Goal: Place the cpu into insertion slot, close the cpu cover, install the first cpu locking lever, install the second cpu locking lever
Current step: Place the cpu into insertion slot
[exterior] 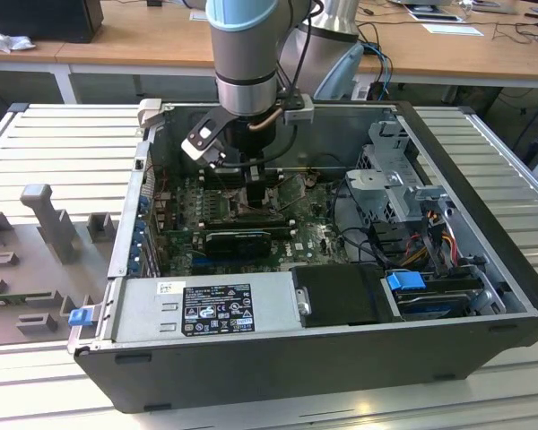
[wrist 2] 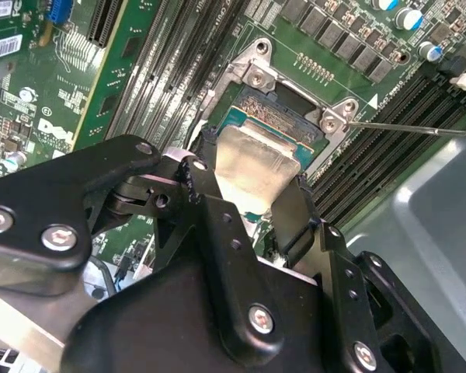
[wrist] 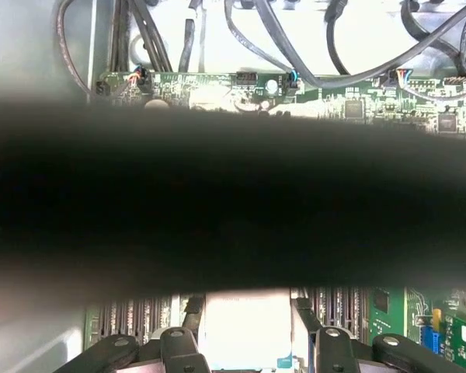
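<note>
In both wrist views my gripper [wrist 2: 252,169] [wrist: 247,315] is shut on the cpu [wrist 2: 252,155] [wrist: 245,330], a small pale silvery square clamped between the black fingers [wrist 2: 203,183]. The chip hangs right over the insertion slot [wrist 2: 276,109], whose dark centre and silver screwed rim [wrist 2: 256,78] show just beyond it. Whether the chip touches the socket I cannot tell. A thin metal locking lever [wrist 2: 419,128] sticks out beside the socket. The cpu cover is hidden. In the exterior view the gripper [exterior: 255,184] is lowered into the open computer case [exterior: 117,242] over the green board.
Long black memory slots [wrist 2: 167,70] flank the socket on both sides. A black graphics card [exterior: 238,240], cables [exterior: 363,237], a drive cage [exterior: 399,179] and the power supply [exterior: 215,305] crowd the case. A wide dark blurred band [wrist: 233,194] crosses the first wrist view.
</note>
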Robot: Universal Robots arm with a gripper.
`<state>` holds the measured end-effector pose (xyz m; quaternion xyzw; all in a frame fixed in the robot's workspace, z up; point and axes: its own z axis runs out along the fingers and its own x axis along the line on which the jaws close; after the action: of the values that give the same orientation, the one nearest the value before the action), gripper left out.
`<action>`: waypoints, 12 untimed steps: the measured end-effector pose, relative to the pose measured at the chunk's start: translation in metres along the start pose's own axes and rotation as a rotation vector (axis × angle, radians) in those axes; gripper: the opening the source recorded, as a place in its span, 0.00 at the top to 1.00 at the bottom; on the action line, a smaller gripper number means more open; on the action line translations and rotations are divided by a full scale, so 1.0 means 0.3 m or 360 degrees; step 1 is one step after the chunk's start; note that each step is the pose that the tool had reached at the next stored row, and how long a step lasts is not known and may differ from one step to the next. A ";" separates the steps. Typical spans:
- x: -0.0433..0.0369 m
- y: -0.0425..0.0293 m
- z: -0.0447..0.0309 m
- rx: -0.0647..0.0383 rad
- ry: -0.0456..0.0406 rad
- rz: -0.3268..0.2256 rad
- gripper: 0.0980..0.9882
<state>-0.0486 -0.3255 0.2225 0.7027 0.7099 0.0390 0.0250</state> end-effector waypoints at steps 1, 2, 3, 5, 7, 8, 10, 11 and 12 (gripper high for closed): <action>0.000 0.000 0.001 -0.0002 -0.0001 0.0000 0.52; 0.000 -0.001 0.002 -0.0002 -0.0001 0.0000 0.52; 0.000 -0.001 0.003 -0.0002 -0.0001 0.0000 0.52; 0.000 -0.001 0.004 -0.0002 -0.0001 0.0000 0.52; 0.000 -0.001 0.007 -0.0002 -0.0001 0.0000 0.52; 0.000 -0.002 0.008 -0.0002 -0.0001 0.0000 0.52; 0.000 -0.002 0.011 -0.0001 -0.0001 0.0000 0.52; 0.000 -0.002 0.011 -0.0001 -0.0001 0.0000 0.52; 0.000 -0.002 0.012 -0.0001 -0.0001 0.0000 0.52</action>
<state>-0.0488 -0.3254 0.2189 0.7027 0.7100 0.0391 0.0255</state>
